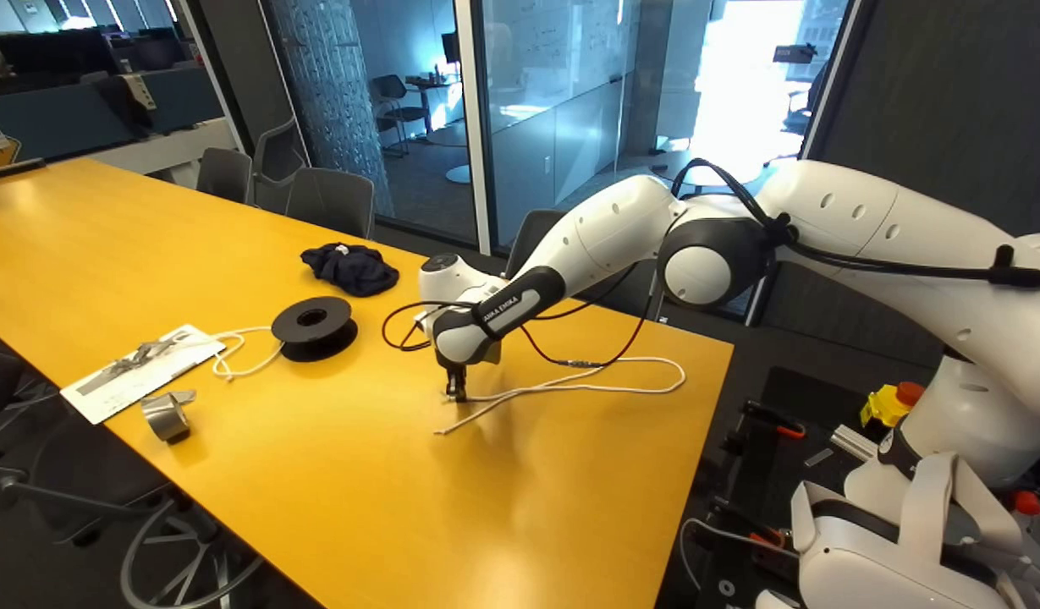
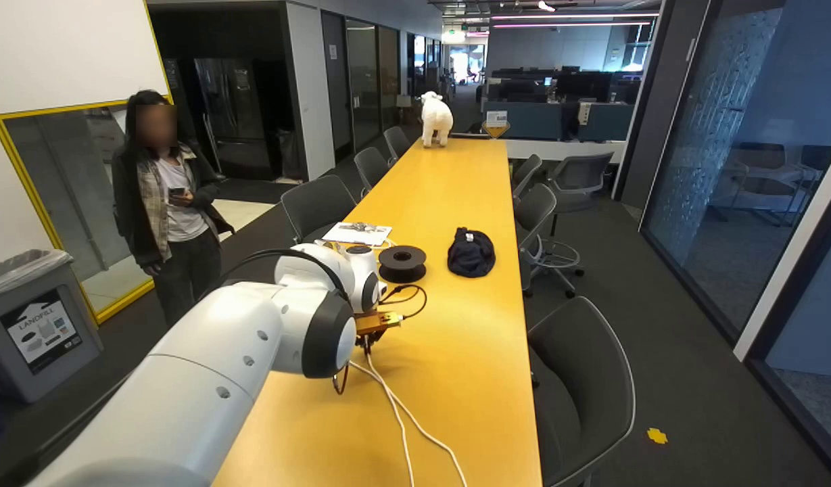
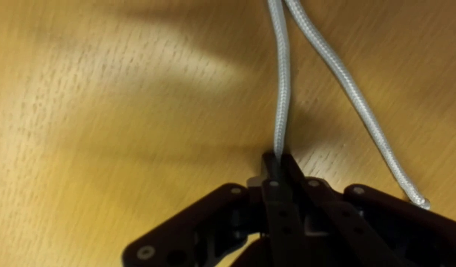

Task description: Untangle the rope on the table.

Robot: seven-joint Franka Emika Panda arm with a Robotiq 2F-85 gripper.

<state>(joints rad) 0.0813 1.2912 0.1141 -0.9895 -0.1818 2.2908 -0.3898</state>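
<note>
The white rope (image 1: 621,388) lies on the yellow table (image 1: 520,507) as a long loop that reaches toward the table's end. Its two strands cross near the gripper; the rope also shows in an exterior view (image 2: 388,390). My gripper (image 1: 456,394) points down at the table and is shut on one strand near its end. In the wrist view the rope (image 3: 283,81) runs straight into the closed fingertips (image 3: 278,159). The second strand lies free to the right, its end on the table. The part between the fingers is hidden.
A black spool (image 1: 338,323) with a white cord, a white sheet (image 1: 113,397), a tape roll (image 1: 164,416) and a dark cloth (image 1: 350,269) lie farther along the table. Chairs (image 2: 584,365) line the table. A person (image 2: 178,203) stands beyond one side.
</note>
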